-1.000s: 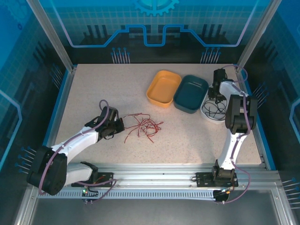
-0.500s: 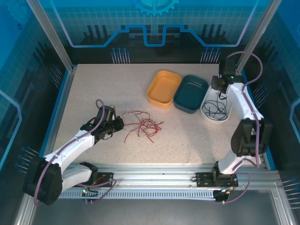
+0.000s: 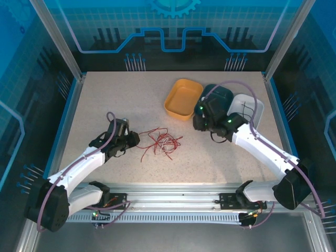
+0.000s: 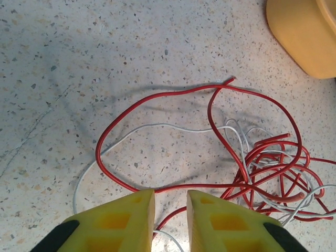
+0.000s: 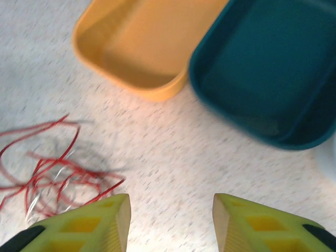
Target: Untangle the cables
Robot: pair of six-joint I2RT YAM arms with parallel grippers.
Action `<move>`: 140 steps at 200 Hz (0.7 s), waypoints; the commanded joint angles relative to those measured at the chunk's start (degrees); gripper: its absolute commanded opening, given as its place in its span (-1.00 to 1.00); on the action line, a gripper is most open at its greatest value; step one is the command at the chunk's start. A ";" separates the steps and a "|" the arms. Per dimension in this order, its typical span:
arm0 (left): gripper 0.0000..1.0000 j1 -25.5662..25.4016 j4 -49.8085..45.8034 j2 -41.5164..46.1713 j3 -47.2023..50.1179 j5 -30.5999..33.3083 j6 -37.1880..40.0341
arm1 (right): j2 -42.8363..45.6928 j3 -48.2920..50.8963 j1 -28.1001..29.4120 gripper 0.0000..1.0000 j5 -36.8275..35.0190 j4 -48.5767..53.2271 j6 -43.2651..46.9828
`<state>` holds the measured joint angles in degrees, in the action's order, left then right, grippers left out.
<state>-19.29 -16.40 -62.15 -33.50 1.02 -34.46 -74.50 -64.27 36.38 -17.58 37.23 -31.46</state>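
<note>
The cables (image 3: pixel 160 142) lie as a loose red and white tangle on the table, left of centre. In the left wrist view a long red loop (image 4: pixel 157 96) and a thin white strand (image 4: pixel 157 125) spread out from the denser knot (image 4: pixel 273 168). My left gripper (image 3: pixel 136 140) sits low at the tangle's left edge. Its yellow fingers (image 4: pixel 170 202) stand a little apart, with a red strand running through the gap, not pinched. My right gripper (image 3: pixel 197 124) hovers over bare table right of the tangle, partly open (image 5: pixel 170 205) and empty. The cables (image 5: pixel 47 178) show at its lower left.
Yellow tray (image 3: pixel 182 98) and teal tray (image 3: pixel 216 93) stand at the back, the teal one partly behind the right arm. A white tray (image 3: pixel 251 105) with black wires is at the back right. Both coloured trays look empty in the right wrist view.
The right arm has swung from the white tray to just in front of the teal tray. The left gripper's fingers have parted slightly at the tangle's edge.
</note>
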 commanded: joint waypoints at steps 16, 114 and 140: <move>-0.29 0.48 -2.23 -1.45 -1.15 0.38 0.70 | -0.85 2.13 7.67 -0.07 -2.69 2.77 -11.35; 0.76 0.48 -3.10 -5.66 -4.17 0.87 1.68 | -17.38 -4.69 13.64 0.39 -2.17 1.11 -17.23; 0.99 0.53 -3.66 -4.85 -3.86 1.63 1.67 | -21.00 -6.22 13.70 0.33 -0.16 -1.34 -17.12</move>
<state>-19.27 -17.91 -67.72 -36.25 1.45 -33.10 -92.51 -67.96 49.56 -18.96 38.15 -46.85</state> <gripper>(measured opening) 0.986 0.679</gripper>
